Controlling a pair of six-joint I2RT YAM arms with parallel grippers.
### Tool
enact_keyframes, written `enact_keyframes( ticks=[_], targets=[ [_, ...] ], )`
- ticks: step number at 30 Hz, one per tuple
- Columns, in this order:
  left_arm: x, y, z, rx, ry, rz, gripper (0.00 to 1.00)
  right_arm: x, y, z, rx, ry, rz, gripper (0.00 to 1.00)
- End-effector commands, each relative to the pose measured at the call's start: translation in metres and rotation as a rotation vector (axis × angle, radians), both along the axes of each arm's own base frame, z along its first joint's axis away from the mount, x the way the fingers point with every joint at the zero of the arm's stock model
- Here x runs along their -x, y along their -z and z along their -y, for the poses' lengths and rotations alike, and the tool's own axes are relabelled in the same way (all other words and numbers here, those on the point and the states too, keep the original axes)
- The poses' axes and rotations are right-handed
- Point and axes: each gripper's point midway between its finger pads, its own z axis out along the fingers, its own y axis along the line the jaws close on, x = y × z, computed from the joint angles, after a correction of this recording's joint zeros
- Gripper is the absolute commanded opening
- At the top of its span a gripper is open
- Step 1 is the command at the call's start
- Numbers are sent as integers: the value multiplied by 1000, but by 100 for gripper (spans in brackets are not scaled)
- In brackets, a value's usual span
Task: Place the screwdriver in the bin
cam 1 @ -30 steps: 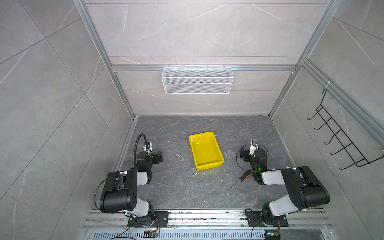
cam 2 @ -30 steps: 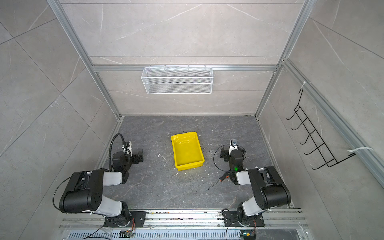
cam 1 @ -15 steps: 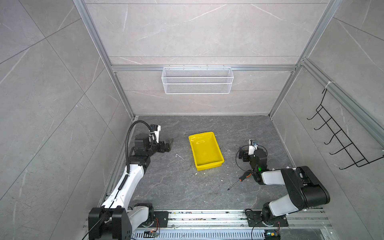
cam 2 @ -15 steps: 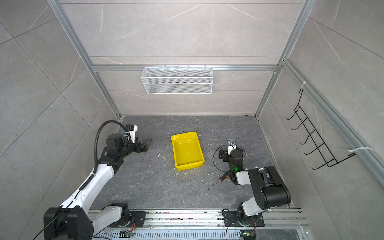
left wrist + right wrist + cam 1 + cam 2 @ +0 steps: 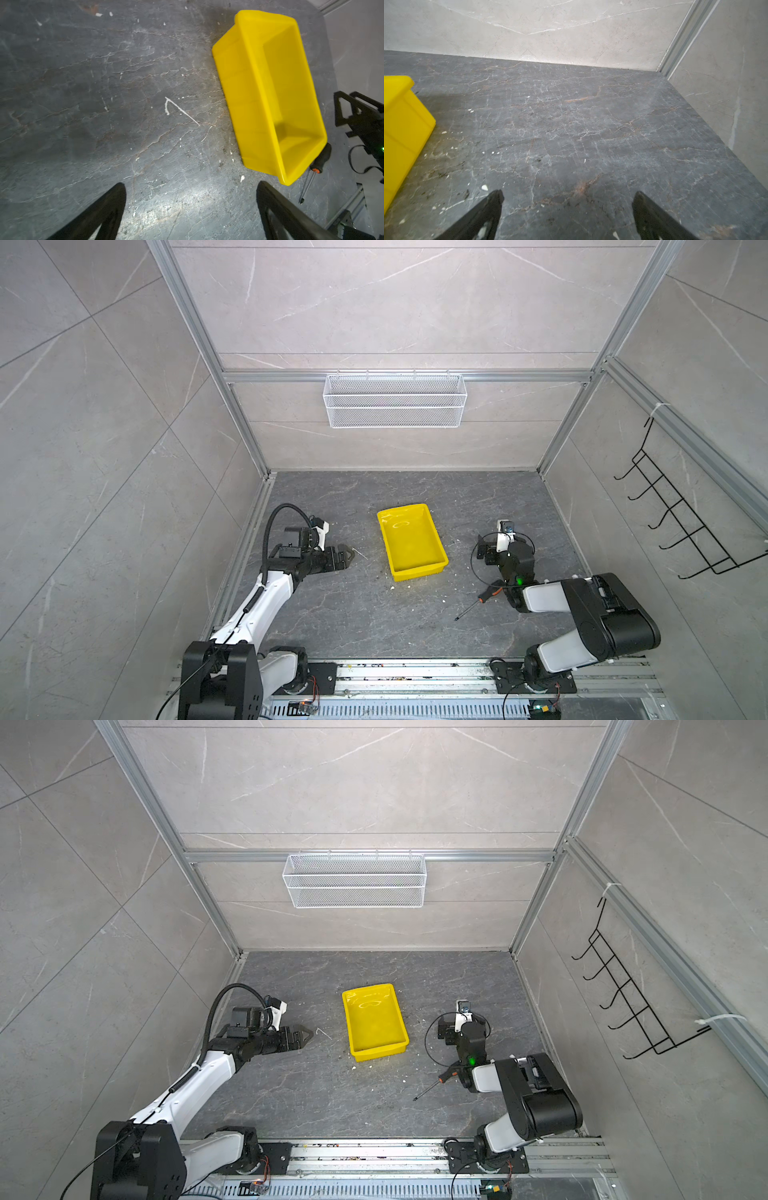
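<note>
The screwdriver point(image 5: 487, 595) point(image 5: 446, 1076) lies on the dark floor right of centre, black-and-orange handle close to my right arm, thin shaft pointing to the front left. The left wrist view shows the screwdriver point(image 5: 321, 156) just past the bin's corner. The yellow bin point(image 5: 417, 572) point(image 5: 379, 1049) point(image 5: 239, 93) point(image 5: 402, 124) stands mid-floor with nothing in it. My left gripper point(image 5: 348, 558) point(image 5: 308, 1036) point(image 5: 191, 187) is open, empty, left of the bin, pointing at it. My right gripper point(image 5: 484, 551) point(image 5: 441, 1029) point(image 5: 568, 195) is open and empty, right of the bin, farther back than the screwdriver.
A white wire-mesh basket point(image 5: 395, 402) hangs on the back wall. A black hook rack point(image 5: 685, 522) is fixed to the right wall. Aluminium rails point(image 5: 415, 672) run along the front edge. A white scratch point(image 5: 178, 109) and pale crumbs mark the floor.
My left arm has unfolded from its rest pose and stretched out toward the bin, its gripper now low over the floor. The right arm and screwdriver have not moved.
</note>
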Motion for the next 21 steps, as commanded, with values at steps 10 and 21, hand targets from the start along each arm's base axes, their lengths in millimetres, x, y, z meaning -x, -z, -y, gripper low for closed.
enact_keyframes(
  ticks=[10,21],
  targets=[
    [0,-12,-16,-47,-92,27,100,31,-79,16,-83,227,-253,100],
    [5,-20,-22,-64,-121,66,100,54,-168,8,-333,203,-119,99]
  ],
)
